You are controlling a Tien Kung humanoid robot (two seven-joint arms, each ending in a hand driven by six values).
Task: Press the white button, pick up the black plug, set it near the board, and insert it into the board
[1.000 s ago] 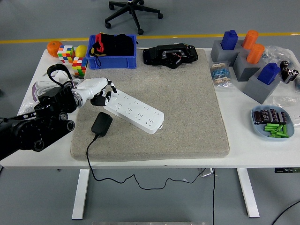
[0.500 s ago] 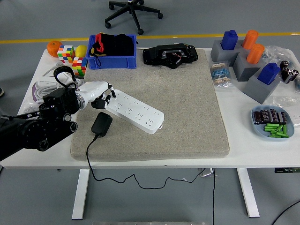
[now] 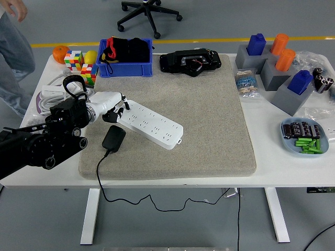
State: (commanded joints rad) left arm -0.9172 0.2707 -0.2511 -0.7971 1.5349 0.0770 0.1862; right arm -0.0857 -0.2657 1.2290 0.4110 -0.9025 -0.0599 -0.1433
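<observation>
Our left hand [image 3: 111,104], fingers loosely curled and holding nothing, hovers at the left end of the white board [image 3: 149,125], with the black plug [image 3: 113,138] lying just below on the mat [image 3: 209,104], so we judge a sideways press could shove the board.

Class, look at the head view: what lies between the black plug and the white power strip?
Nothing: in the head view only bare grey mat separates the black plug from the white power strip.
</observation>
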